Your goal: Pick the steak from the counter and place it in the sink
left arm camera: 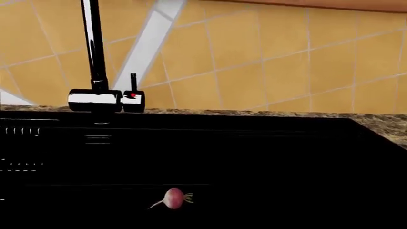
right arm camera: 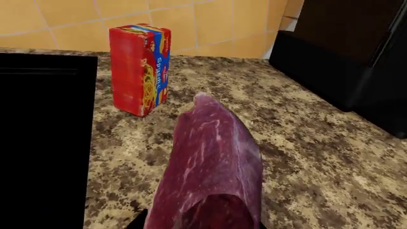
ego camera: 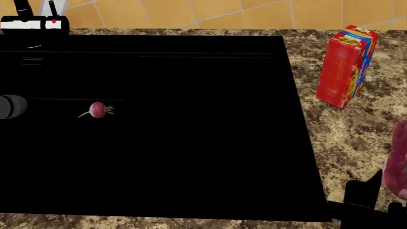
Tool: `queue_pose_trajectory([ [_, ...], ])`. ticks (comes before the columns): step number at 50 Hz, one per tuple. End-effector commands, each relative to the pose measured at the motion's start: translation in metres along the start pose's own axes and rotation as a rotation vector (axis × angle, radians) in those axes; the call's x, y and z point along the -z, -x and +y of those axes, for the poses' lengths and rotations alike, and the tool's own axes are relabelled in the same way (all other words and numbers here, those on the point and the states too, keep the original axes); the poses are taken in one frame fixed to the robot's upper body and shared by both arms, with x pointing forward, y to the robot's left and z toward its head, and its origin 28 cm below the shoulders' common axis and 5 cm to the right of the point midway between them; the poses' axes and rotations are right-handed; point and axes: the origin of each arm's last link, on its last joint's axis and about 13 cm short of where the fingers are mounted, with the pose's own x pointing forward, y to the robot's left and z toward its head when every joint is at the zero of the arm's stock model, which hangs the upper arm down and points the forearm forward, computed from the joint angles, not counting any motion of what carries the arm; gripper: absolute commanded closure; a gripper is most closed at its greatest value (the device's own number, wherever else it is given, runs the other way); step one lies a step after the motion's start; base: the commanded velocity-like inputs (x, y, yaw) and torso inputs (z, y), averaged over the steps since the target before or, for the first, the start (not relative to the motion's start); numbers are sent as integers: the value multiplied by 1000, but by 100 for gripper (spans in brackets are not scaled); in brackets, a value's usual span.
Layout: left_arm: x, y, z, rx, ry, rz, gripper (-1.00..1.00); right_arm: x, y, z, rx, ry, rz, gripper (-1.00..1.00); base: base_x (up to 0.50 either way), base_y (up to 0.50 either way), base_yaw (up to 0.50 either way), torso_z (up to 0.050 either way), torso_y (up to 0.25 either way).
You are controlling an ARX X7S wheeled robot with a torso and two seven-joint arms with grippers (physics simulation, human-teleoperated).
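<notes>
The steak (right arm camera: pixel 213 167), a pinkish-red marbled slab, fills the lower middle of the right wrist view, and its edge shows at the far right of the head view (ego camera: pixel 398 164). My right gripper (right arm camera: pixel 197 223) is shut on its near end, with dark fingers on both sides, over the speckled counter (right arm camera: pixel 305 157) right of the sink. The black sink (ego camera: pixel 190 143) takes up most of the head view, with its black faucet (ego camera: pixel 35 23) at the back left. Of my left arm only a grey part (ego camera: pixel 9 106) shows over the sink's left side. Its fingers cannot be made out against the black basin.
A small pink radish (ego camera: pixel 97 109) lies in the sink's left part and also shows in the left wrist view (left arm camera: pixel 173 198). A red spaghetti box (ego camera: pixel 346 67) stands upright on the counter behind the steak. A black appliance (right arm camera: pixel 356 52) stands at the counter's far right. A tiled wall (left arm camera: pixel 267 57) is behind.
</notes>
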Motion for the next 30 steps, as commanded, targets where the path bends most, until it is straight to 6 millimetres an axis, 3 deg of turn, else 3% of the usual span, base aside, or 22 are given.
queue_pose_trajectory([
  [1,-11,4,-8,89,-89,-52,-100,-32,9,8,-77,110,-114,100,0,0,0,0,0],
  [13,-37,-5,-23,158,-376,-186,-100,-56,24,17,-165,155,-200,100,0,0,0,0,0],
  [19,-50,-23,-26,156,-637,-312,-100,-69,26,23,-215,174,-237,100,0,0,0,0,0],
  [26,-62,-40,-24,164,-709,-386,-100,-79,23,30,-280,164,-268,100,0,0,0,0,0],
  [30,-64,-48,-24,163,-864,-459,-100,-86,22,36,-332,168,-288,100,0,0,0,0,0],
])
